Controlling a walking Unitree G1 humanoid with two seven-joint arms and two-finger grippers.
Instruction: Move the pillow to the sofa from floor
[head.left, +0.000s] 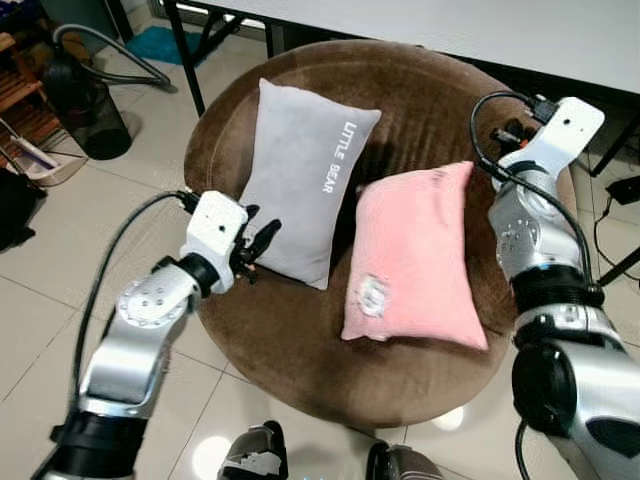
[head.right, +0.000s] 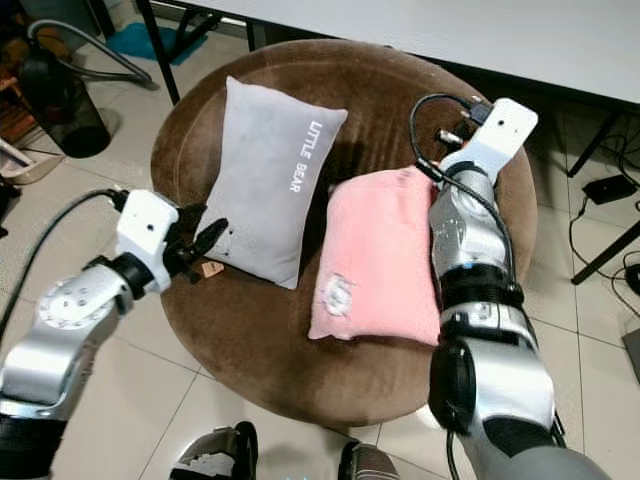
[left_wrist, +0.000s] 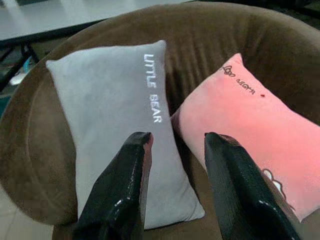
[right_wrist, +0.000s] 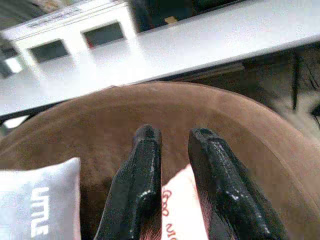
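A grey pillow marked LITTLE BEAR lies on the round brown sofa. A pink pillow rests beside it on the right, their edges touching. My left gripper hovers at the grey pillow's near left edge, open, with nothing between its fingers. My right gripper is above the pink pillow's far end, near the sofa's back rim. Its fingers stand a little apart and hold nothing.
A white table stands just behind the sofa, with a black leg at the far left. A dark vacuum canister with a hose sits on the tiled floor at left. Cables and a black adapter lie at right.
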